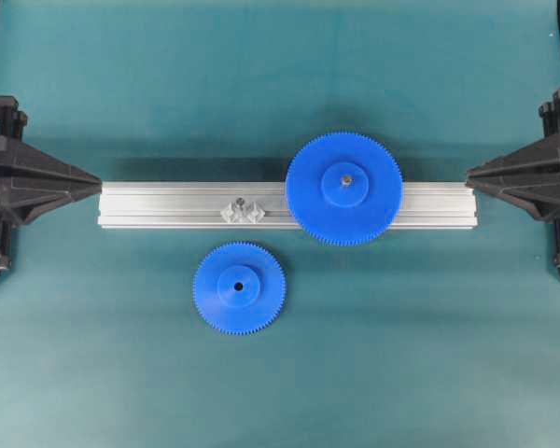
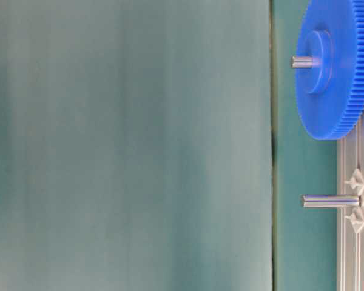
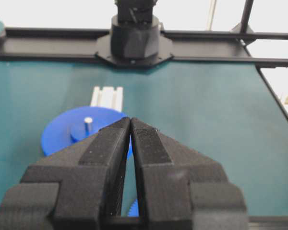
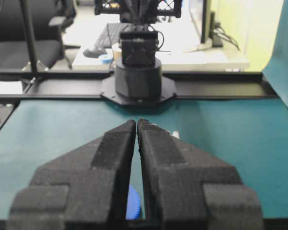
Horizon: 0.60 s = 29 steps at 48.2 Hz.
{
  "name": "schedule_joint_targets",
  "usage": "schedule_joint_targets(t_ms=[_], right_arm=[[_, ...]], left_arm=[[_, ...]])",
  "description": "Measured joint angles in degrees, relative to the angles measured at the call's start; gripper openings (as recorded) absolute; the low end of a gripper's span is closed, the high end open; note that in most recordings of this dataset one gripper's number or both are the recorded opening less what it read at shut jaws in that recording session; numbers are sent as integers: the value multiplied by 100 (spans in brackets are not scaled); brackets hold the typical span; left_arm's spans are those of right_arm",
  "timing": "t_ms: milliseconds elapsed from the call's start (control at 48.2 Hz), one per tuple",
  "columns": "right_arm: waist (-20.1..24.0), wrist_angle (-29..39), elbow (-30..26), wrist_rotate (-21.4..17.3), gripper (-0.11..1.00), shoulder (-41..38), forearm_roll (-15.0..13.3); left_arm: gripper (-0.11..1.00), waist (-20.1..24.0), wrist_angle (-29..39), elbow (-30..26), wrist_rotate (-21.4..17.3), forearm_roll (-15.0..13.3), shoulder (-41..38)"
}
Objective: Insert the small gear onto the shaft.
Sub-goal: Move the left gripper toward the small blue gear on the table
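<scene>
The larger gear (image 1: 343,189) sat on the rail (image 1: 168,204), at two o'clock from the small gear (image 1: 238,287) (shaft (image 1: 241,201) bare); both my fingers (image 3: 130,120) (image 4: 136,121) pointed level, pressed together, holding nothing.

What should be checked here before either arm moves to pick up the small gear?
1. Small gear free to grasp: ok, it lies flat on the mat in front of the rail, touching nothing.
2. Shaft bare: ok, the pin stands on its bracket with nothing on it.
3. Large gear clear of the shaft: ok, it sits on its own pin further along the rail.
4. Left tool empty: ok, shut on nothing, at the rail's left end.
5. Right tool empty: ok, shut on nothing, at the rail's right end.
6. Tools ready to grasp: not ok, both need opening first.
</scene>
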<state>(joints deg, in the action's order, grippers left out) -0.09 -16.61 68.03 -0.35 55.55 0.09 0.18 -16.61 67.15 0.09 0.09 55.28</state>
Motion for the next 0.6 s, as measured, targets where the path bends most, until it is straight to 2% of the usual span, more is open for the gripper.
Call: schedule_joint_targets(t_ms=[41, 124, 166, 394, 601], right_arm=[[-9, 9, 0, -9, 18, 0, 9], [-26, 281, 0, -9, 38, -18, 141], [-35, 519, 0, -18, 42, -18, 202], [-62, 1688, -97, -53, 41, 35, 264], [-105, 1995, -132, -53, 41, 167, 264]], left_arm=[[8, -35, 176, -79, 105, 18, -70], [-1, -193, 650, -360, 308, 35, -404], [-1, -246, 861, -483, 378, 44, -589], [-1, -519, 1591, -1046, 431, 62, -1705], [-1, -571, 1661, -1345, 466, 62, -2637]])
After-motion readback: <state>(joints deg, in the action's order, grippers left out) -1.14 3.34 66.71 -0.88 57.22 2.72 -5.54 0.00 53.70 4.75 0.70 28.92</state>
